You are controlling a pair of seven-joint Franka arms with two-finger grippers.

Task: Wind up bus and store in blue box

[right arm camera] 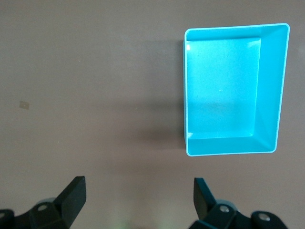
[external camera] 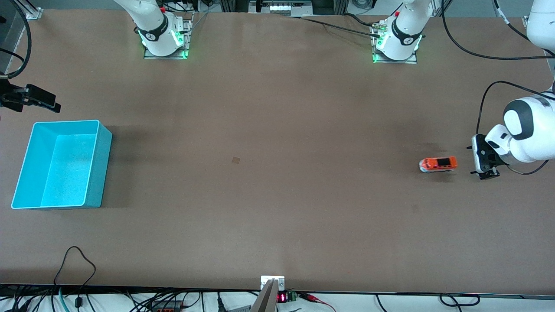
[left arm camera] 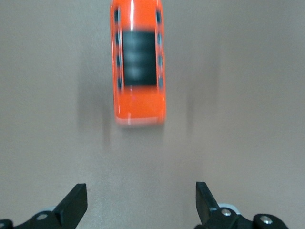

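The small orange bus (external camera: 438,164) stands on the table near the left arm's end. It also shows in the left wrist view (left arm camera: 138,62), lengthwise, with its dark roof windows up. My left gripper (external camera: 484,174) is open and empty, low beside the bus, toward the left arm's end of the table, a short gap away. In the left wrist view the left gripper (left arm camera: 140,205) has bare table between its fingers. The blue box (external camera: 99,169) sits empty at the right arm's end. My right gripper (external camera: 39,99) is open and empty over the table beside the blue box (right arm camera: 269,86); it also shows in the right wrist view (right arm camera: 138,200).
A small dark mark (external camera: 236,160) lies on the brown table near its middle. Both arm bases (external camera: 164,39) stand along the table edge farthest from the front camera. Cables (external camera: 76,268) hang at the table edge nearest that camera.
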